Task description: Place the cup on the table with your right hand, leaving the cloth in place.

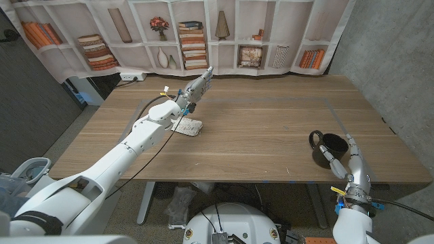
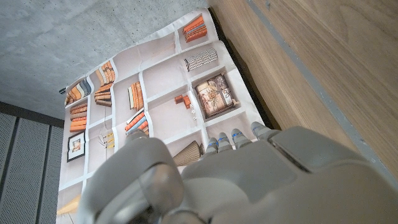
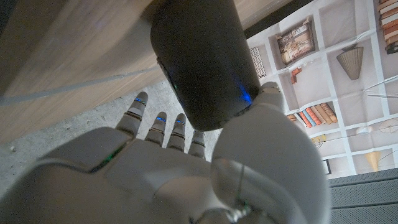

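Left arm (image 1: pixel 129 152) reaches diagonally from the near left corner across the wooden table (image 1: pixel 258 129) toward its far side. Left hand (image 1: pixel 197 87) is raised above the surface near the far edge, fingers (image 1: pixel 205 74) extended and lying close together, pointing toward the printed bookshelf backdrop (image 1: pixel 203 34); nothing is in it. In the left wrist view the same hand (image 2: pixel 249 180) shows from behind, fingertips (image 2: pixel 239 135) lined up side by side against the backdrop (image 2: pixel 155 93), with the table (image 2: pixel 323 56) running alongside. Under the left forearm, the cloth (image 1: pixel 188 126) lies on the table, a small pale folded piece, left of the table's middle and well apart from the cup. Faint taped lines mark a rectangle on the tabletop. Moving right: the cup (image 1: pixel 330 150), black with a handle on its left side, is at the near right part of the table, close to the front edge. Right hand (image 1: pixel 347 159) is against the cup's right side, thumb and fingers open, not wrapped around it. Whether the cup's base touches the wood cannot be told from the head view. In the right wrist view the cup (image 3: pixel 202 59) is a dark cylinder just beyond the open thumb (image 3: pixel 270 99) and fingers (image 3: pixel 158 127), the right hand (image 3: pixel 186 168) seen from behind.
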